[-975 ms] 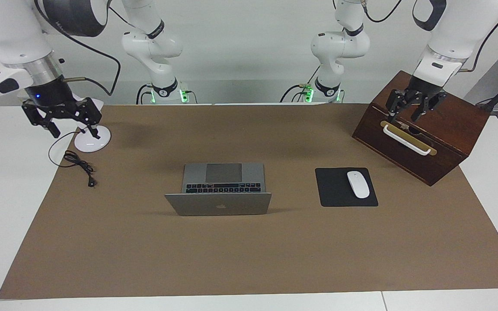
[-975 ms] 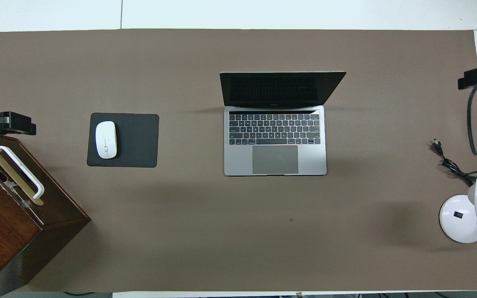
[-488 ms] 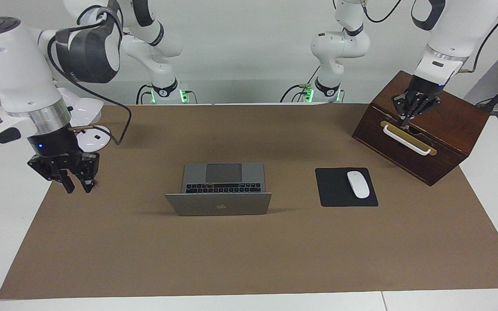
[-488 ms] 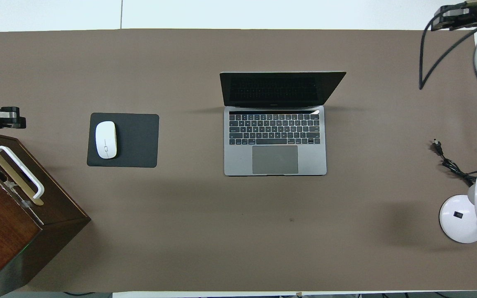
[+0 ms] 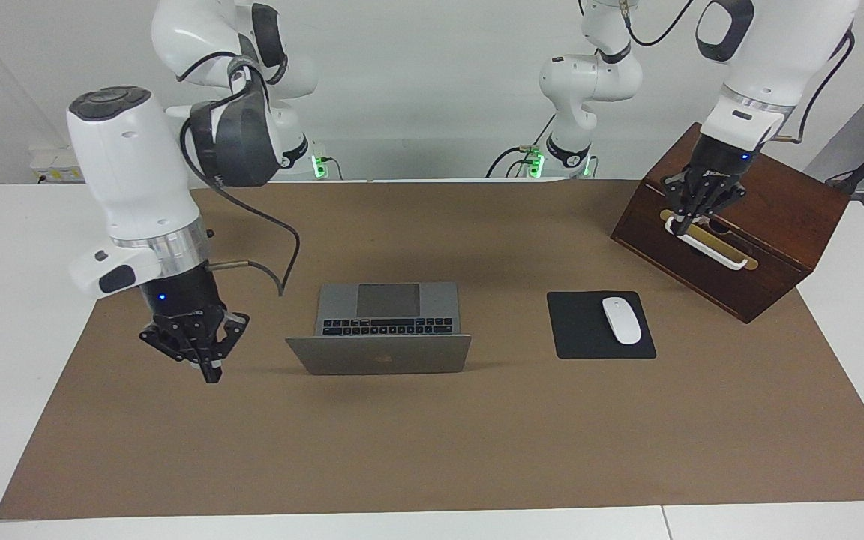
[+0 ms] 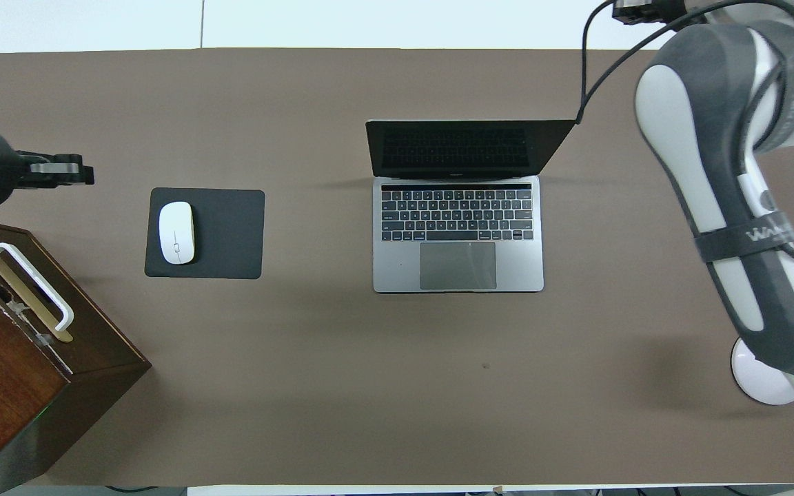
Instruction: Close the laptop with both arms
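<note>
The silver-grey laptop [image 5: 387,315] stands open in the middle of the brown mat, its lid [image 5: 379,354] with the dark logo upright. The overhead view shows its black keyboard and grey trackpad [image 6: 457,234]. My right gripper [image 5: 209,366] hangs shut and empty over the mat beside the lid's edge, toward the right arm's end, clear of the laptop. In the overhead view only its arm [image 6: 735,227] shows well. My left gripper [image 5: 691,214] is shut and empty, raised over the mat beside the wooden box's handle side; it also shows in the overhead view [image 6: 59,170].
A black mouse pad [image 5: 582,334] with a white mouse [image 5: 621,320] lies beside the laptop toward the left arm's end. A dark wooden box [image 5: 762,247] with a white handle [image 5: 706,244] stands at that end. A white lamp base [image 6: 759,382] shows under the right arm.
The right arm swung from over the lamp in toward the laptop's lid and lowered. Both grippers' fingers went from spread to shut. The left gripper shifted slightly away from the box, out over the mat.
</note>
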